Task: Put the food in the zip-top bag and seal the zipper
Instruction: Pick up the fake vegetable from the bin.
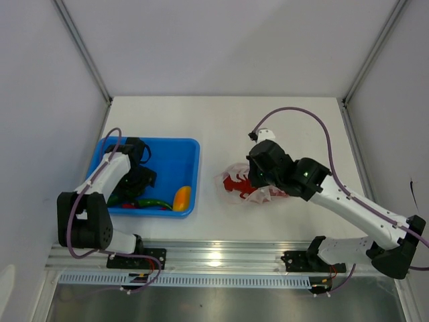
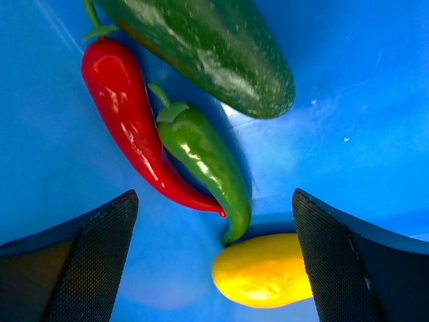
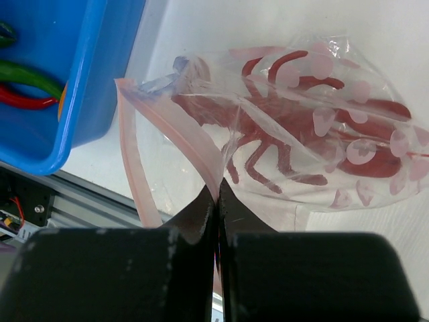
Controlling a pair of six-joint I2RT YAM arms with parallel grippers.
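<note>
The food lies in the blue tray (image 1: pixel 191 149): a red chili (image 2: pixel 134 124), a green pepper (image 2: pixel 204 154), a large dark green one (image 2: pixel 208 50) and the yellow-orange fruit (image 2: pixel 265 272), also seen from above (image 1: pixel 181 198). My left gripper (image 2: pixel 214 268) is open and hangs inside the tray, its jaws on either side of the yellow fruit and the pepper tips. The clear zip-top bag (image 3: pixel 301 127), printed with red figures (image 1: pixel 242 184), lies on the table right of the tray. My right gripper (image 3: pixel 217 194) is shut on the bag's pink zipper strip (image 3: pixel 194 144), and the mouth gapes open.
The tray's right wall (image 3: pixel 84 94) stands close to the bag's mouth. The aluminium rail (image 1: pixel 214 258) runs along the table's near edge. White walls enclose the table on three sides.
</note>
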